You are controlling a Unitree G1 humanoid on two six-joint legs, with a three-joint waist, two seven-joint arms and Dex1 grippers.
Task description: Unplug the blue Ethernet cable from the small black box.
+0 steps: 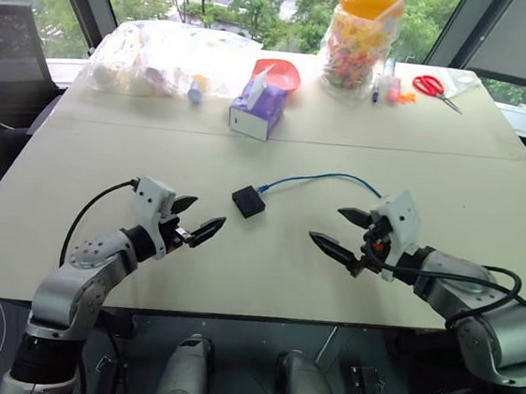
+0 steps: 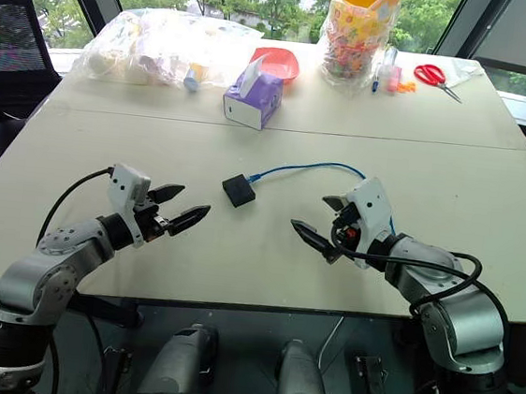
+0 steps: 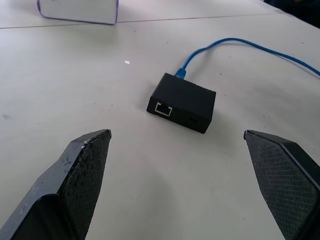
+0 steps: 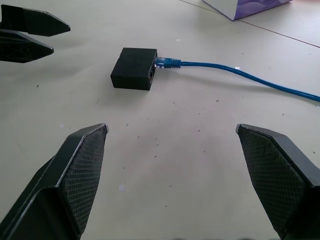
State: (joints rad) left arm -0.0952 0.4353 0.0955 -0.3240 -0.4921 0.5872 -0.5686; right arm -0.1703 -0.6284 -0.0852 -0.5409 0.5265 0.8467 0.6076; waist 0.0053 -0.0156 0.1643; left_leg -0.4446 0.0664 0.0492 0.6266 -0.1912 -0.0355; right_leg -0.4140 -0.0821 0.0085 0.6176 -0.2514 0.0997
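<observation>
Cable [image 1: 326, 178] plugged into small black box [image 1: 248, 201], mid-bench [image 1: 265, 263], between both grippers. Left gripper [image 1: 195, 218] and right gripper [image 1: 344, 234] hovered either side, jaws wide apart, empty. Likely staged: one to brace box, other to pull plug [image 4: 167, 62].

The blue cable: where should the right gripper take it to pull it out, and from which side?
Probably at the plug, where the blue cable enters the black box. It juts level from the box's right-hand side, so the open right gripper could come from that side while the open left gripper steadies the box.
</observation>
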